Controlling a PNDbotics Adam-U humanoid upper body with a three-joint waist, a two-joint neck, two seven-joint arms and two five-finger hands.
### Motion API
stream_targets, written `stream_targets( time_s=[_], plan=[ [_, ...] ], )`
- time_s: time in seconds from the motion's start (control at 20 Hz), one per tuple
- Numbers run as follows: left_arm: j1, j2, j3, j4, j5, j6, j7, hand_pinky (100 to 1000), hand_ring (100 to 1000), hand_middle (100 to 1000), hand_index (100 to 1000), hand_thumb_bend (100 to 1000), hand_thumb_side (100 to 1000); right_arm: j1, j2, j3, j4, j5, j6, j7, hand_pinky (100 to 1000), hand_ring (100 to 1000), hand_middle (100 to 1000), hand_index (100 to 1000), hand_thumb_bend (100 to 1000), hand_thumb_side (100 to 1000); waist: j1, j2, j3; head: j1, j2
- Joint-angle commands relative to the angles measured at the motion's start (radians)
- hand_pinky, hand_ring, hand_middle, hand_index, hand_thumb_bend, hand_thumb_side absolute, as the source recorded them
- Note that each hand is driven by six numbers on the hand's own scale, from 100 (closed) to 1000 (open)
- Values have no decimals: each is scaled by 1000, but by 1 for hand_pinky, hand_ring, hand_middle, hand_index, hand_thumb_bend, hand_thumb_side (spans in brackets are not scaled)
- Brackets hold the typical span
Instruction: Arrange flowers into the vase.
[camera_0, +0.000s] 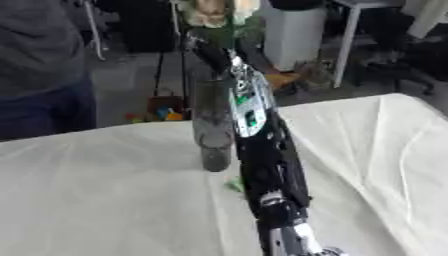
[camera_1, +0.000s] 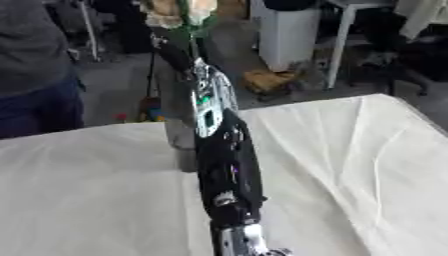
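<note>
White-clothed table bears a dark vase; right hand grasps a flower above it.

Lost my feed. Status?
Right hand raised above vase, holding pale flowers. Stems not clearly in the vase. Left hand unseen. Nothing blocking.

The vase is dark smoky grey glass. The flowers are cream with green leaves. A plain white cloth covers the desk.
</note>
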Motion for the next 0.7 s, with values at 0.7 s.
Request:
stream_targets(
  time_s=[0.7],
  plan=[
    [-6, 9, 7, -18, 2, 9, 5, 629, 532, 441, 693, 733, 733, -42, -24, 4, -2, 13, -5, 8, 865, 857, 638, 861, 370, 902, -10, -25, -12, -3, -10]
  ],
)
